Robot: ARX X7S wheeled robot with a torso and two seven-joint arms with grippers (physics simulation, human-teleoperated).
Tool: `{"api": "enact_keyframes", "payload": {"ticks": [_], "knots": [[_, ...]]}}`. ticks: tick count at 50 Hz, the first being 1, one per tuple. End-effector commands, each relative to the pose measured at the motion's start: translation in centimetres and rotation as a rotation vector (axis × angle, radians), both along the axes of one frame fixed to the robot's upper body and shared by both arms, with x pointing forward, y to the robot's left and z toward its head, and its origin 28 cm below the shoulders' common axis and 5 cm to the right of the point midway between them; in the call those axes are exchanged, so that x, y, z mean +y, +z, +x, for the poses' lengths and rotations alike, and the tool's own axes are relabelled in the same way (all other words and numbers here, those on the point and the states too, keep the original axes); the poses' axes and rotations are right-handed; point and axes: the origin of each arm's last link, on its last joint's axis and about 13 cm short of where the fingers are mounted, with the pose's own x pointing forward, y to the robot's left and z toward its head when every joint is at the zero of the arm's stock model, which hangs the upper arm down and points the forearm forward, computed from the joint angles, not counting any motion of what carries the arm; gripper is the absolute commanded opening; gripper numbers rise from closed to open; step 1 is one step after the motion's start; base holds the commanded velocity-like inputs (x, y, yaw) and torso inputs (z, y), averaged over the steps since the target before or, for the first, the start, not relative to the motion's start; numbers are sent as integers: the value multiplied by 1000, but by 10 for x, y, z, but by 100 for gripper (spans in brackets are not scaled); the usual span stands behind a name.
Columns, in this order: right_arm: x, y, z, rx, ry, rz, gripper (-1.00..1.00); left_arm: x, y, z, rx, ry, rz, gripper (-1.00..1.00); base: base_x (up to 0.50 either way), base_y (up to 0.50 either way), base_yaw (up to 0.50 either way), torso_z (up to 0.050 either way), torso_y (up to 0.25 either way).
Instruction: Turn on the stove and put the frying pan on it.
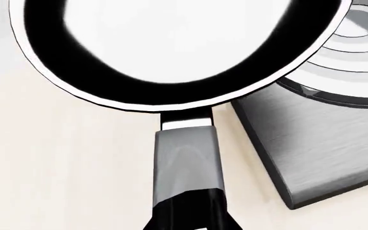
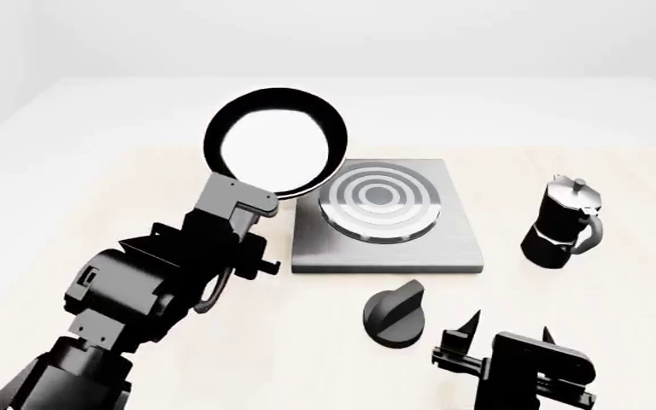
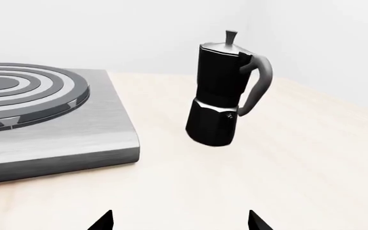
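My left gripper (image 2: 240,207) is shut on the handle of the frying pan (image 2: 273,141), a black pan with a bright inside. It holds the pan in the air at the stove's far left corner, its rim overlapping the burner edge. In the left wrist view the pan (image 1: 171,48) fills the upper part of the frame, with its grey handle (image 1: 187,160) running into the jaws. The stove (image 2: 430,243) is a grey square plate with a ringed burner (image 2: 379,198). Its black knob (image 2: 395,314) lies in front of it. My right gripper (image 2: 508,335) is open and empty, right of the knob.
A black moka pot (image 2: 560,224) stands to the right of the stove; it also shows in the right wrist view (image 3: 225,93), beside the stove's corner (image 3: 75,139). The pale tabletop (image 2: 100,188) stretches to the left and behind.
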Motion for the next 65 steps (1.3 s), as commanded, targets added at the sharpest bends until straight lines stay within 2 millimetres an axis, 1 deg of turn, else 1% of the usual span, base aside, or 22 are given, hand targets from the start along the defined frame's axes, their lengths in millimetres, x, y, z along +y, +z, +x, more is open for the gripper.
{"api": "enact_keyframes", "payload": {"ticks": [1, 7, 9, 14, 19, 21, 25, 28, 39, 43, 50, 57, 65], "knots": [[0, -3, 1, 0, 3, 1, 100, -8, 24, 9, -74, -33, 53, -100, 0, 0, 0, 0, 0], [0, -2, 1, -1, 5, 1, 100, -16, 25, 12, -63, -35, 26, -100, 0, 0, 0, 0, 2], [0, -2, 1, -1, 6, 2, 100, -18, 24, 14, -54, -29, 43, -100, 0, 0, 0, 0, 5], [0, -1, 1, -1, 10, 2, 100, -23, 26, 15, -45, -25, 7, -100, 0, 0, 0, 0, 2], [-1, -4, 2, -1, 12, 3, 100, -29, 26, 17, -12, -24, -1, -100, 0, 0, 0, 0, 2], [0, -3, 2, -1, 13, 3, 100, -31, 26, 17, 33, -22, 11, -100, 0, 0, 0, 0, 0], [0, -2, 1, 0, 14, 4, 100, -33, 25, 19, 48, -18, 0, -100, 0, 0, 0, 0, 3], [0, -1, 1, 1, 16, 4, 100, -35, 26, 17, 59, -24, -2, -100, 0, 0, 0, 0, 0], [0, -3, 2, 2, 18, 5, 100, -46, 39, 5, 14, -140, -38, -100, 0, 0, 0, 1, 2], [0, -2, 2, 2, 18, 5, 100, -49, 39, 5, 2, -149, -41, -100, 0, 0, 0, 0, 3], [0, -2, 2, 2, 19, 5, 100, -55, 40, -2, -8, -198, -33, -100, 0, 0, 0, 0, 1], [0, -3, 2, 2, 19, 6, 100, -65, 38, -7, -9, -246, -3, -100, 0, 0, 0, 0, 1], [0, -3, 2, 1, 21, 7, 100, -73, 35, -5, -8, -253, 7, -100, 0, 0, 0, 0, 3]]}}
